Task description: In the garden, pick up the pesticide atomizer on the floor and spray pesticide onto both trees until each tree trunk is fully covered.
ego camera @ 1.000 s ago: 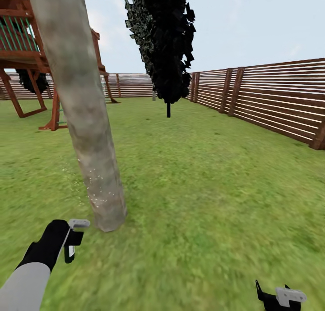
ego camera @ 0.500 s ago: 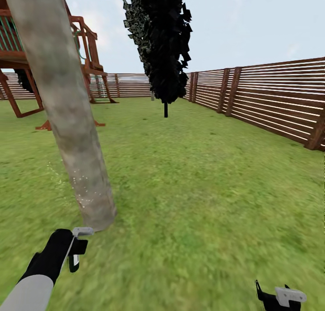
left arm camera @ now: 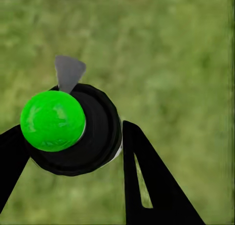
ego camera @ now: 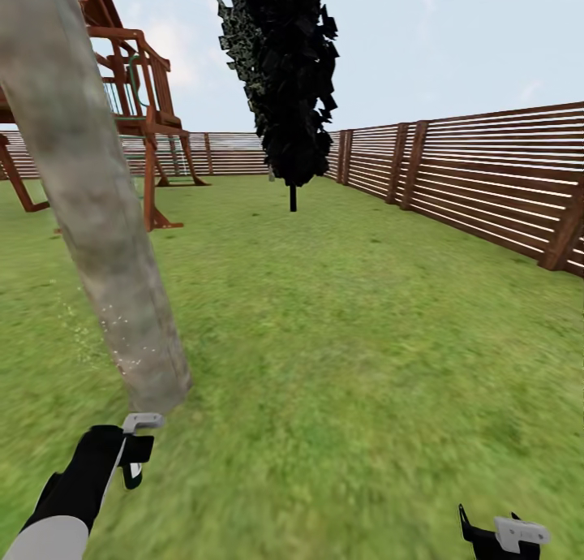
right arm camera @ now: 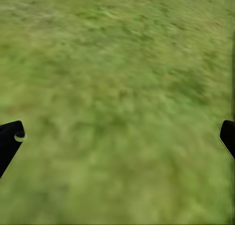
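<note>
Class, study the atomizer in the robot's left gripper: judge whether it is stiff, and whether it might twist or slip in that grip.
The atomizer looks like rigid moulded plastic, so probably stiff. Its round black body sits between the left gripper fingers, so it could turn in the grip. The smooth, glossy green cap suggests a slippery surface.

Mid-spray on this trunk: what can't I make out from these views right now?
- Tree trunk: top and foliage cut off by the head view's upper edge; its far side is turned away, so coverage there is unknown.
- Atomizer: in the left wrist view its green cap hides the body below; the nozzle's aim is unclear.
- Right hand: cut by the head view's bottom edge.
</note>
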